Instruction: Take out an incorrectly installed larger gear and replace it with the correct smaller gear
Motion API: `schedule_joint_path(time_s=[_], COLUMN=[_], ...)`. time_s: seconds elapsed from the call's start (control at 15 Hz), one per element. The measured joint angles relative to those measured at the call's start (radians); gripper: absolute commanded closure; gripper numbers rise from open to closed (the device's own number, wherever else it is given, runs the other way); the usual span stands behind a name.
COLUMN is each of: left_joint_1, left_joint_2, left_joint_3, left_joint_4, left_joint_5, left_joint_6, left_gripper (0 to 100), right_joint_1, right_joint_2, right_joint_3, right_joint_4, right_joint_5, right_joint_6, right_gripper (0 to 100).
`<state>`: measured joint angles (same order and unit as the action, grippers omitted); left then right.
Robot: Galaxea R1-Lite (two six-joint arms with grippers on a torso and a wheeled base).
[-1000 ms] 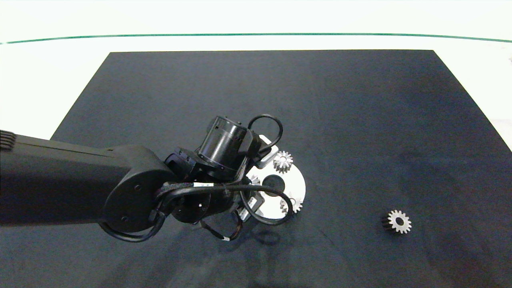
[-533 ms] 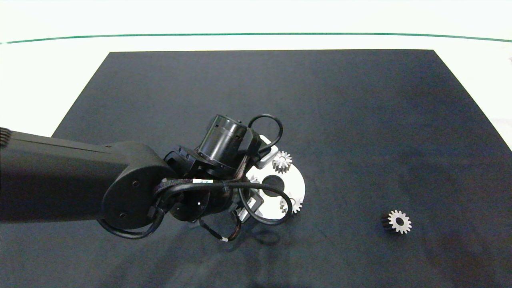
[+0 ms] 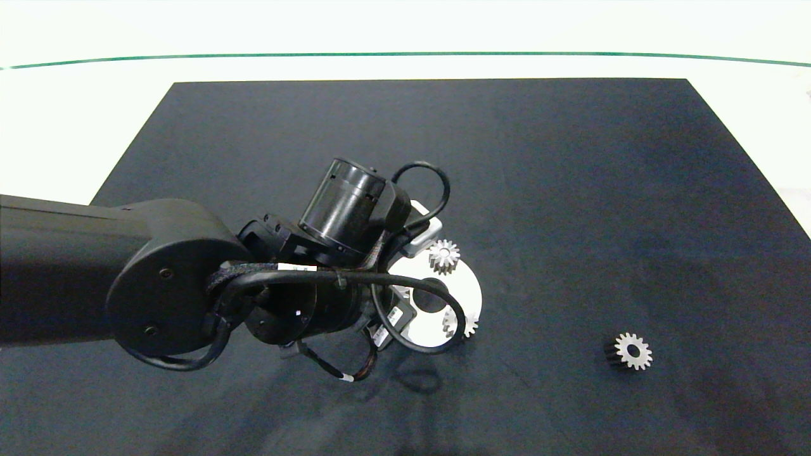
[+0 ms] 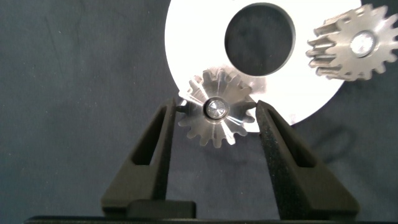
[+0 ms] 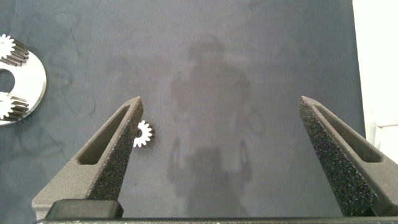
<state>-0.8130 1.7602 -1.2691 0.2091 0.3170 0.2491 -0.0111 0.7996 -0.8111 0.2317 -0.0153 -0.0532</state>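
Observation:
A round silver plate [image 3: 467, 288] lies mid-mat with gears on its pegs. In the left wrist view my left gripper [image 4: 217, 106] is shut on the larger gear [image 4: 216, 113]. Both fingers press its teeth at the plate's edge, and the peg still shows in its bore. From the head view the left arm [image 3: 190, 285] hides this grip. The smaller gear [image 3: 632, 351] lies loose on the mat to the right, bore open, and shows also as the small gear [image 5: 143, 134] in the right wrist view. My right gripper [image 5: 221, 102] hangs open, high above the mat.
Two other pegged gears sit on the plate, one at the far side [image 3: 443, 256] and one at the near right [image 3: 461, 323]. The plate has a large round hole [image 4: 259, 37] in its middle. The black mat [image 3: 570, 190] lies on a white table.
The left arm has drawn back to the left and looms larger. The plate with its gears has shifted slightly left. The loose smaller gear has stayed put.

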Motion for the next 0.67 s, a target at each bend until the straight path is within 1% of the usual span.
schedule_joint_path(time_s=[0.27,0.67], left_joint_1=[-0.006,-0.008], left_joint_2=[-0.003,-0.005], left_joint_3=[0.001,-0.003], left_joint_4=[0.001,0.003], left_joint_5=[-0.001,-0.001], left_joint_6=[-0.011,-0.013], left_gripper=[78,78], right_joint_1=[0.000,-0.001], right_joint_2=[-0.001,-0.001], right_joint_3=[-0.003,-0.003], right_joint_4=[0.000,0.000], right_joint_5=[-0.001,-0.001], right_joint_6=[0.000,0.000], right_gripper=[0,0])
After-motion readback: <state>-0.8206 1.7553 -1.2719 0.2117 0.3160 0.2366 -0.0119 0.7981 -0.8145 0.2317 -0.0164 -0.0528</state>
